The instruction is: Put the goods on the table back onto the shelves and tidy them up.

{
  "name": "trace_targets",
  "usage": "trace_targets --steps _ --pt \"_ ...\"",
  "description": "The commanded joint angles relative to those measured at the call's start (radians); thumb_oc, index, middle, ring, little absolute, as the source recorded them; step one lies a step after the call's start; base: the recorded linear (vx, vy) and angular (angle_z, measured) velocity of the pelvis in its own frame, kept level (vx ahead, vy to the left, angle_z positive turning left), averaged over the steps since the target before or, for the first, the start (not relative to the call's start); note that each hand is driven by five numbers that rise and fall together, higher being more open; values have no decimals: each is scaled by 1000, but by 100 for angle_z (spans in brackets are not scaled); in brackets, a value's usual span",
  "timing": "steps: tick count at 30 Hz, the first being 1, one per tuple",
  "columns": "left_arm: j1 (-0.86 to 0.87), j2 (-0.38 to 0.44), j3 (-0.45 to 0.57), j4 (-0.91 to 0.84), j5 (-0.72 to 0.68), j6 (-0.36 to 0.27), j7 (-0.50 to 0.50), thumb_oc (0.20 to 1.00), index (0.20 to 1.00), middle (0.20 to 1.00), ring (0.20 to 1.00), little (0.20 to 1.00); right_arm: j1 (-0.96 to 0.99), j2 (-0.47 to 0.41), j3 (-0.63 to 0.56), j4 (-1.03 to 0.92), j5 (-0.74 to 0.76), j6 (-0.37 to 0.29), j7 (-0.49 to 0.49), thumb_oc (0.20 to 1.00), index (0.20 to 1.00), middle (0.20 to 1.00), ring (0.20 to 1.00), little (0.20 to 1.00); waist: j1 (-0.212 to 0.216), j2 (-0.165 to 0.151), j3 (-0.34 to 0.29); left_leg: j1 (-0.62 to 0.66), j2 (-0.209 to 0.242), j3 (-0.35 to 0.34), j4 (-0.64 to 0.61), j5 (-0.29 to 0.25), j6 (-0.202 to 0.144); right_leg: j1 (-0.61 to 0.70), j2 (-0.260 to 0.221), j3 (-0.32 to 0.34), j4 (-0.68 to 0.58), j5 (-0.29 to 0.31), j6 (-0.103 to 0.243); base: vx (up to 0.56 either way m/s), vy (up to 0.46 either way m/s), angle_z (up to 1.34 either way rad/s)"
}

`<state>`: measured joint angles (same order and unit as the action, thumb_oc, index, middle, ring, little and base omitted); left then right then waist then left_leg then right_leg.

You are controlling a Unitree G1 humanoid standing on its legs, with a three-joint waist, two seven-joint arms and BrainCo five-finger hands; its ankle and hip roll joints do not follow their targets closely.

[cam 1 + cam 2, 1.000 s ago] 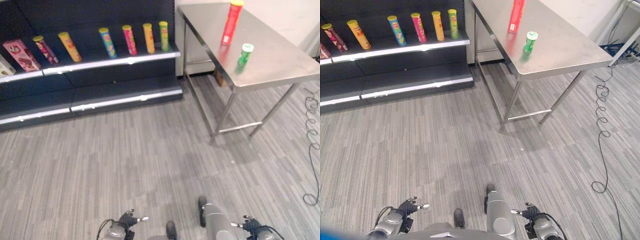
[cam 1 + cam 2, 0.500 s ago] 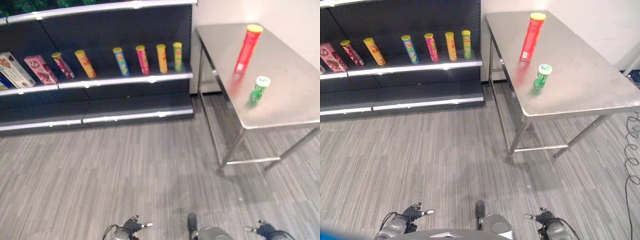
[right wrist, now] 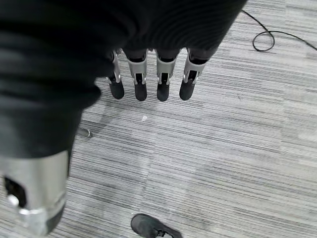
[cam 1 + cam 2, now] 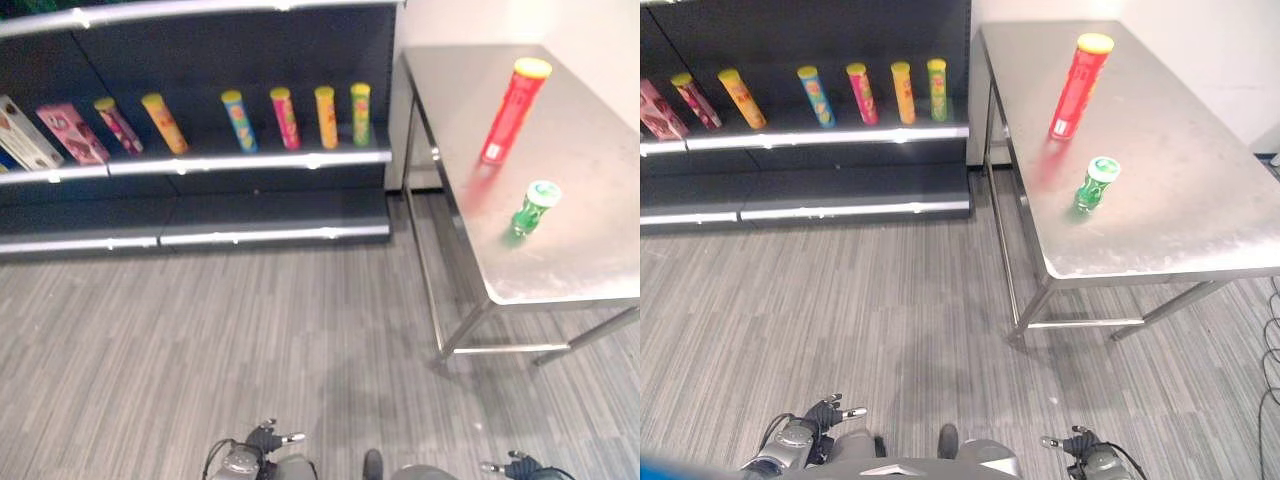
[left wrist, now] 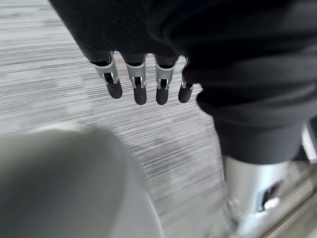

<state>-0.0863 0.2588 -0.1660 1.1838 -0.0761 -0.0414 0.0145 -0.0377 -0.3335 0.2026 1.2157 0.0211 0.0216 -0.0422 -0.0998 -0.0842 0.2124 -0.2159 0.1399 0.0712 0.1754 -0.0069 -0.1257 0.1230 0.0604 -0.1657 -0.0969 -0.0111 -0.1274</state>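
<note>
A tall red can with a yellow lid (image 4: 513,110) stands on the steel table (image 4: 600,250) at the right. A short green can with a white lid (image 4: 533,208) stands nearer me on the same table. My left hand (image 4: 262,441) hangs low at the bottom of the view, fingers (image 5: 139,89) straight and holding nothing. My right hand (image 4: 1080,446) hangs at the bottom right, its fingers (image 3: 163,84) straight over the floor and empty. Both hands are far from the table.
A dark shelf unit (image 4: 250,162) stands at the back left. Several upright tube cans (image 4: 284,117) line its shelf, with boxes (image 4: 68,132) at the far left. Grey striped floor lies between me and the shelf and table. The table's legs (image 4: 460,335) stand at the right.
The whole picture has shifted as the camera moved: the table and its two cans now show larger and lower, the shelf slightly more to the right. Both hands stay down at my sides.
</note>
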Motion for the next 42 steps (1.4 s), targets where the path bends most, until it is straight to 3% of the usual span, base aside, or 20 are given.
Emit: trace_targets --steps 1,2,4,7,9,12,14,18,22,23,27,29,30,31,33,36,42 --pt "31 16 -14 -27 -53 -18 0 1000 1000 1000 1000 1000 29 -40 -20 -14 4 -10 -21 1000 1000 1000 1000 1000 47 27 1 60 -30 -71 -114 92 24 4 -50 110 12 -97 166 415 179 -38" --pt "37 17 -9 -24 -62 -20 2 1000 1000 1000 1000 1000 27 -41 -19 -13 -1 -13 -27 1000 1000 1000 1000 1000 65 37 4 26 -31 -139 -209 138 7 27 -39 146 13 -119 164 360 147 -67" --pt "50 10 0 5 -52 -19 5 1000 1000 1000 1000 1000 27 -36 -25 0 -7 -15 -27 1000 1000 1000 1000 1000 71 51 -4 31 -26 -164 -263 155 -10 65 -31 197 14 -150 170 433 248 -122" --pt "58 8 5 11 -46 -22 9 1000 1000 1000 1000 1000 24 -23 -27 2 -8 -16 -23 1000 1000 1000 1000 1000 77 53 -26 63 -21 -128 -263 172 -9 77 -63 223 10 -148 190 248 226 -103" --pt "57 15 4 7 -39 -25 14 1000 1000 1000 1000 1000 16 -12 -21 -7 -13 -11 -17 1000 1000 1000 1000 1000 77 46 -46 87 -32 -67 -252 149 9 74 -113 242 12 -138 219 240 284 -46" --pt "53 18 1 5 -33 -26 17 1000 1000 1000 1000 1000 14 -9 -21 -14 -14 -11 -15 1000 1000 1000 1000 1000 75 42 -53 95 -44 -44 -245 133 21 70 -136 243 17 -137 235 154 207 -71" --pt "31 38 -14 -21 -22 -26 25 1000 1000 1000 1000 1000 7 -1 -30 -24 -6 -1 -11 1000 1000 1000 1000 1000 57 40 -77 98 -90 5 -208 71 69 25 -196 260 79 -135 278 224 327 -19" --pt "20 46 -23 -31 -14 -25 25 1000 1000 1000 1000 1000 11 4 -42 -21 3 2 -9 1000 1000 1000 1000 1000 43 46 -86 106 -118 17 -195 42 93 -2 -211 263 138 -129 297 140 182 -24" --pt "10 53 -32 -35 -1 -21 22 1000 1000 1000 1000 1000 11 2 -59 -15 18 2 -5 1000 1000 1000 1000 1000 23 60 -77 135 -141 26 -193 13 119 -57 -208 272 283 -99 311 79 140 -1" --pt "6 58 -31 -42 -4 -18 18 1000 1000 1000 1000 1000 10 2 -67 -25 23 2 -6 1000 1000 1000 1000 1000 15 68 -55 162 -146 41 -203 3 131 -104 -217 235 380 -64 315 18 105 -11" --pt "6 59 -35 -30 5 -17 18 1000 1000 1000 1000 1000 16 4 -73 -19 33 0 -12 1000 1000 1000 1000 1000 6 77 -44 205 -138 49 -233 -3 130 -154 -213 184 420 -52 306 53 56 -15" --pt "5 60 -37 -26 10 -17 18 1000 1000 1000 1000 1000 19 3 -74 -16 33 1 -13 1000 1000 1000 1000 1000 1 77 -44 212 -136 47 -237 -7 126 -158 -208 170 385 -59 302 82 -67 -16" --pt "-18 77 -51 -2 47 4 31 1000 1000 1000 1000 1000 16 -14 -70 5 32 19 -11 1000 1000 1000 1000 1000 -29 67 -30 223 -130 39 -240 -22 110 -212 -179 178 200 -53 287 123 -135 -32" --pt "-20 79 -57 -13 47 -6 26 1000 1000 1000 1000 1000 17 -15 -78 11 40 15 -12 1000 1000 1000 1000 1000 -35 62 -27 221 -134 28 -229 -28 110 -189 -174 220 167 -53 296 151 -149 -37" --pt "-19 76 -56 -24 36 -13 19 1000 1000 1000 1000 1000 28 -11 -85 11 56 7 -8 1000 1000 1000 1000 1000 -37 54 -27 229 -136 28 -224 -32 108 -179 -166 257 156 -49 292 71 -66 35" --pt "-15 59 -51 -28 22 -19 13 1000 1000 1000 1000 1000 58 -22 -110 40 65 9 -8 1000 1000 1000 1000 1000 -44 41 -49 244 -115 35 -222 -37 85 -134 -164 239 82 -29 277 82 -119 64" --pt "-8 54 -47 -18 19 -17 9 1000 1000 1000 1000 1000 90 -55 -192 49 126 2 -21 1000 1000 1000 1000 1000 -60 36 -63 269 -88 37 -235 -31 64 -86 -151 220 48 -36 265 56 -97 11"
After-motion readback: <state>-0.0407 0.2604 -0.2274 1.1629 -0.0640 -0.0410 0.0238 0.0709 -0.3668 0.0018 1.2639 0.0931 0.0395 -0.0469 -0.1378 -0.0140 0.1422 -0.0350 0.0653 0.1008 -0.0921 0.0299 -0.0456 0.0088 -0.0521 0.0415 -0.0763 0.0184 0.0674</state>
